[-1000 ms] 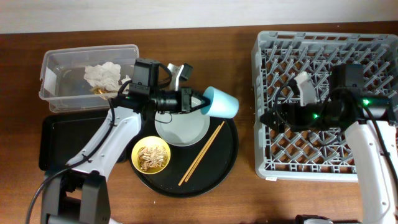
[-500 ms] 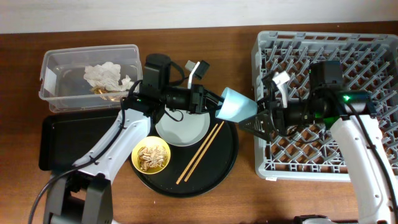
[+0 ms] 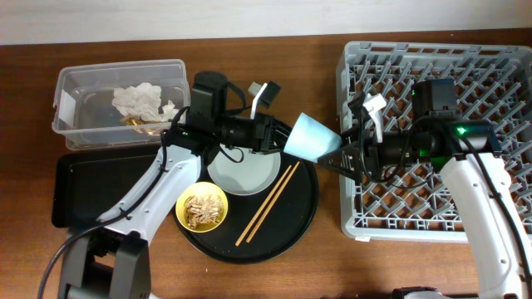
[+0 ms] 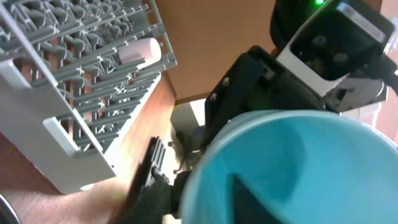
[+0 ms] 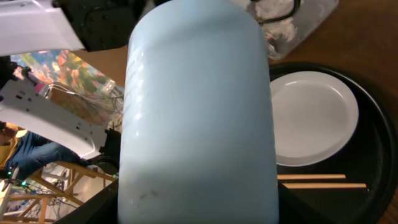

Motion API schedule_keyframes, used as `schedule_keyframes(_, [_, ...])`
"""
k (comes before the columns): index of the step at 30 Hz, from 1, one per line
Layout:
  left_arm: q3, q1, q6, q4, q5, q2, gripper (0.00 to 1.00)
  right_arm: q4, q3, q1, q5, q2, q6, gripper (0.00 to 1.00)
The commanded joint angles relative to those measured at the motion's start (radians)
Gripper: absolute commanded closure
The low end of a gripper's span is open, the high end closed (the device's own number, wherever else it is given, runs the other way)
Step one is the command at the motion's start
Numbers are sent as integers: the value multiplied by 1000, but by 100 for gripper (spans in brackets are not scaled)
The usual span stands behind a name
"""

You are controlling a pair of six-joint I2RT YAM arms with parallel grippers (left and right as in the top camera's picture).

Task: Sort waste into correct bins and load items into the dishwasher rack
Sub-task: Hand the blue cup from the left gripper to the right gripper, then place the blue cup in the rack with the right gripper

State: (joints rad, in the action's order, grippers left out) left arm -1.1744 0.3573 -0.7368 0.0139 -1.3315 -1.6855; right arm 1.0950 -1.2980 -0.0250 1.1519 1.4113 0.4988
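The blue cup [image 3: 312,137] hangs on its side in the air between the round black tray and the dishwasher rack [image 3: 499,58]. My left gripper [image 3: 278,134] is opening at its rim, one finger inside the cup [image 4: 292,168]. My right gripper [image 3: 337,156] is open, a finger on each side of the cup's base [image 5: 199,112]. The plate [image 3: 241,170], the yellow bowl [image 3: 202,208] with tan scraps, and the chopsticks [image 3: 268,205] lie on the round tray. A pink cup [image 4: 140,50] lies in the rack. Crumpled tissue [image 3: 137,100] is in the clear tub [image 3: 75,83].
The flat black tray [image 3: 83,183] lies in front of the tub, partly under my left arm. The large round black tray [image 3: 291,224] sits mid-table. My right arm reaches over the rack's left half.
My left gripper carried the blue cup right toward the rack. My right gripper came left off the rack to the cup's base and now has the cup between its fingers.
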Motion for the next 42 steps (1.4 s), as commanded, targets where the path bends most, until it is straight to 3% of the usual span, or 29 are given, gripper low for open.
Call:
schedule_keyframes(1, [-11, 3, 96, 13, 13, 24, 53, -1, -15, -8, -51, 3, -6, 42])
schedule_keyframes(7, [-11, -5, 290, 308, 349, 24, 47, 16, -16, -5, -285, 2, -69, 48])
schedule_keyframes(15, [-11, -151, 520, 671, 739, 114, 41, 151, -153, 171, -875, 2, -444, 49])
schedule_keyframes(19, [-11, -204, 530, 737, 946, 236, 40, 186, -201, 296, -1093, 3, -569, 50])
schedule_keyframes(23, [-11, -207, 530, 741, 1024, 314, 37, 198, -201, 429, -1189, 39, -639, 53])
schedule_keyframes(29, [-10, -207, 529, 760, 1026, 317, 37, 184, -201, 560, -1178, 171, -661, 53])
schedule_keyframes(34, [-8, -207, 529, 769, 1025, 317, 37, 146, -201, 567, -1137, 249, -661, 52])
schedule_keyframes(36, [-8, -207, 529, 769, 1026, 317, 37, 142, -201, 567, -1130, 265, -661, 34])
schedule_keyframes(38, [-8, -207, 529, 769, 1025, 317, 37, 130, -201, 567, -1066, 267, -661, 2])
schedule_keyframes(42, [-8, -207, 529, 771, 1025, 317, 37, 123, -201, 566, -937, 267, -661, 2])
